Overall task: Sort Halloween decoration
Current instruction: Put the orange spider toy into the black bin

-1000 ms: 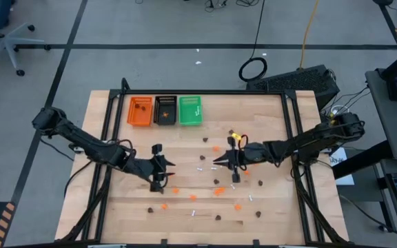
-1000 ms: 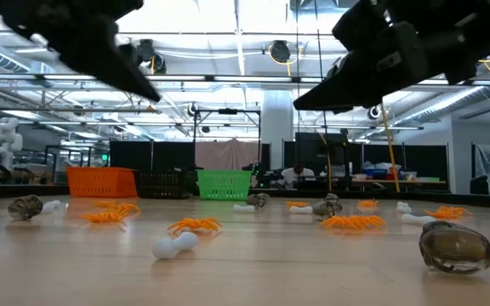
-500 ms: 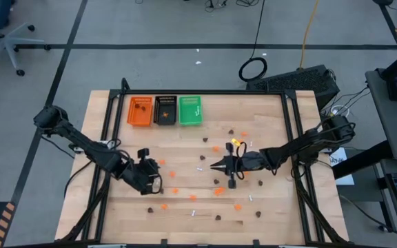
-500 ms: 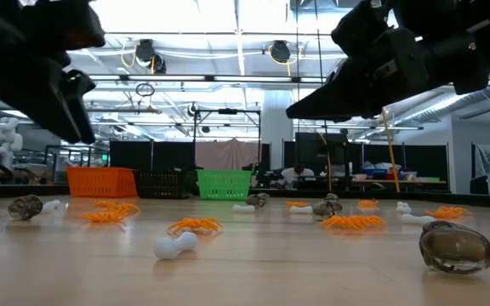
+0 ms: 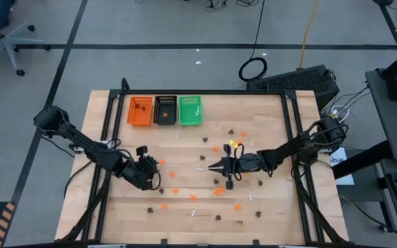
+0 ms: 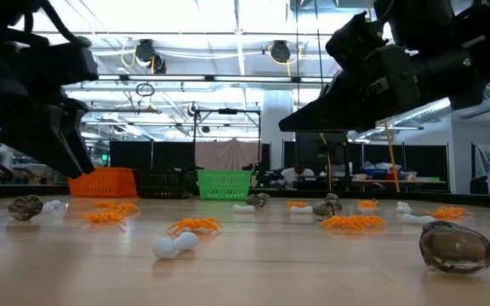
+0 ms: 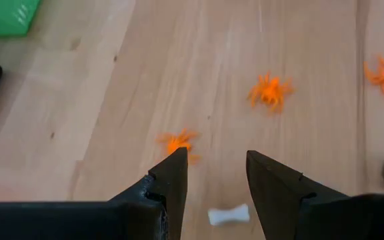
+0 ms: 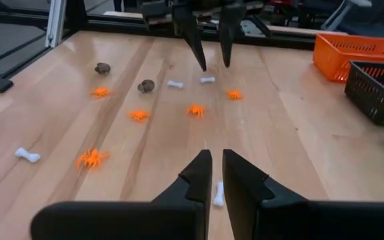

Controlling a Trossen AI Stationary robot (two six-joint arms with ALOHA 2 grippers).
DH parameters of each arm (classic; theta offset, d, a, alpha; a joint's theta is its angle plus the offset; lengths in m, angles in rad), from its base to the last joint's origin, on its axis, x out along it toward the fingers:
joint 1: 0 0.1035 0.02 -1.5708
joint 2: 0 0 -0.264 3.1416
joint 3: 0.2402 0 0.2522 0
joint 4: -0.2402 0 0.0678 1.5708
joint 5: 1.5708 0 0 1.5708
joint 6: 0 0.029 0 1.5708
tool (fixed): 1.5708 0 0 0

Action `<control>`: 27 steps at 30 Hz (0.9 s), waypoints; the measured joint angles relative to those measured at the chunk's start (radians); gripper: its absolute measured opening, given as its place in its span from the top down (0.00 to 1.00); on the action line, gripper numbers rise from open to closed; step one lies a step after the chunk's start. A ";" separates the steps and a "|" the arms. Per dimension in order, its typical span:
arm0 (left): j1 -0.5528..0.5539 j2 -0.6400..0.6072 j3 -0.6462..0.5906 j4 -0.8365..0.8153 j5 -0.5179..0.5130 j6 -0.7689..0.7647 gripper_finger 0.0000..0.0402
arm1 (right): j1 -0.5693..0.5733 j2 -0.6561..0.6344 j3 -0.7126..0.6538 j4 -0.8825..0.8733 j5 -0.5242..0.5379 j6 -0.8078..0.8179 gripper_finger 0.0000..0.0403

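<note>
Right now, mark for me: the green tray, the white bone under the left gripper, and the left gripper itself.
green tray point(image 5: 190, 110), high view, on its rim.
white bone point(image 7: 229, 214), left wrist view, middle of its shaft.
left gripper point(image 7: 216, 175), left wrist view, midway between its open fingertips.

1. Orange tray point(image 5: 140, 111), black tray point(image 5: 165, 110) and green tray point(image 5: 190, 110) sit touching side by side along the tabletop's point(image 5: 267, 117) far edge, toward its left corner.
2. An office chair point(image 5: 2, 38) stands on the floor beyond.

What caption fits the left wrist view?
Open left hand above a white bone, orange spiders beyond.
</note>
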 joint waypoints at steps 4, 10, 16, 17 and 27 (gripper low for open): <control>0.034 0.000 -0.020 0.073 0.000 0.054 0.62 | -0.002 0.004 0.000 0.024 0.000 -0.005 0.94; 0.076 0.024 -0.080 0.193 -0.003 0.080 0.62 | -0.002 0.004 0.000 0.023 0.000 0.001 0.94; 0.076 0.064 -0.112 0.314 0.020 0.109 0.62 | 0.000 0.004 0.000 0.022 0.000 0.009 0.94; 0.076 0.073 -0.123 0.345 0.029 0.114 0.62 | 0.000 0.004 0.000 0.022 0.000 0.009 0.94; 0.075 0.161 -0.144 0.415 0.039 0.053 0.62 | 0.000 0.004 0.000 0.023 0.000 0.009 0.94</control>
